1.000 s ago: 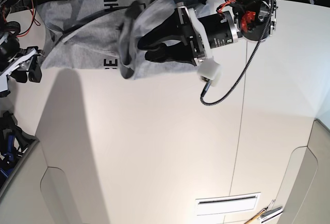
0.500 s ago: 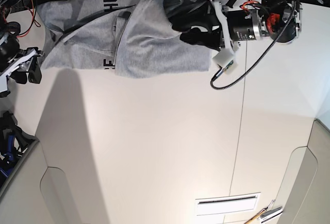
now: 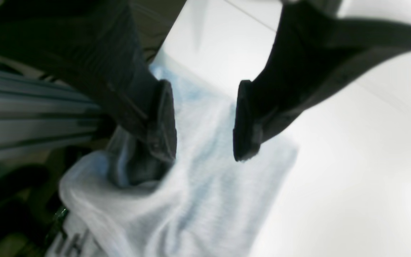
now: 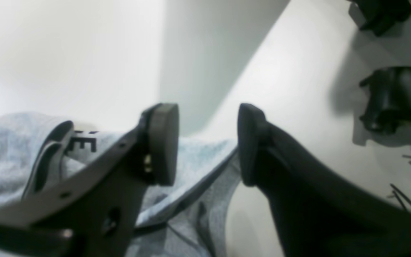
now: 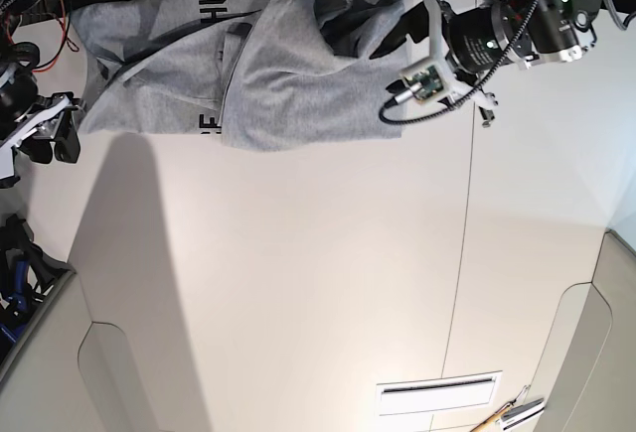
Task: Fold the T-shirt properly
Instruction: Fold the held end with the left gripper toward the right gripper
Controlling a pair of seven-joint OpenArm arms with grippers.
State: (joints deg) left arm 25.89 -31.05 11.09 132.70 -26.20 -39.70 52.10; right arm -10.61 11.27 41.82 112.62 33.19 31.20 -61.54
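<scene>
Lying long-axis across the table's (image 5: 298, 283) far edge, T-shirt (image 5: 288, 84), seemingly half-folded, both grippers unclenched, empty.

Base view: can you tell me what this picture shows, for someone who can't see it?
A grey T-shirt with black letters lies rumpled and partly folded at the far edge of a white table. The open left gripper hovers at its right end; the right gripper waits at its left end.

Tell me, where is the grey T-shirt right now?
In the base view, the T-shirt lies bunched at the table's far edge, between both hands.
</scene>
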